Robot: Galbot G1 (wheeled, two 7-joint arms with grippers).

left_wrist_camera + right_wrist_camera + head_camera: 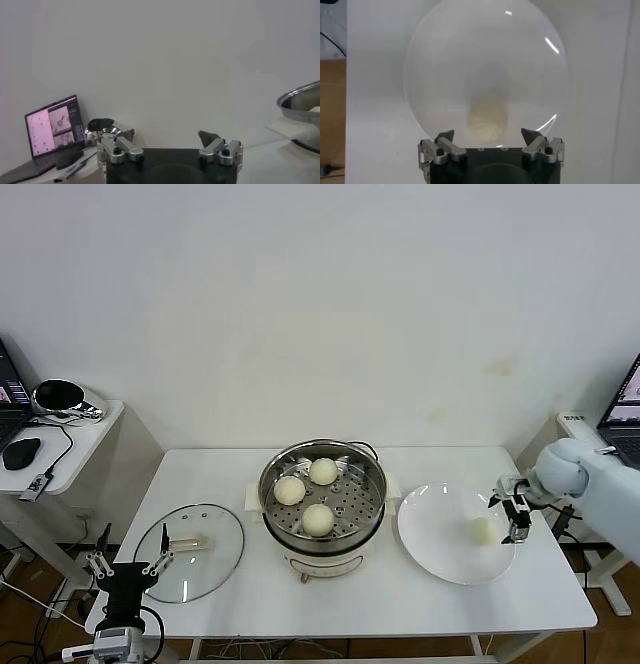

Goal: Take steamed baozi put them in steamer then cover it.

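On the white rectangular table [250,609], the round stainless-steel steamer [322,496] stands at the centre with three cream-white buns [318,519] in it. The round glass lid [190,552] lies to its left. The flat white plate [445,556] lies to its right, with one bun [484,530] on it.

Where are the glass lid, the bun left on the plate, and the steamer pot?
glass lid [190,562], head view, on its clear pane.
bun on the plate [484,530], head view, its top.
steamer pot [374,480], head view, its steel rim.
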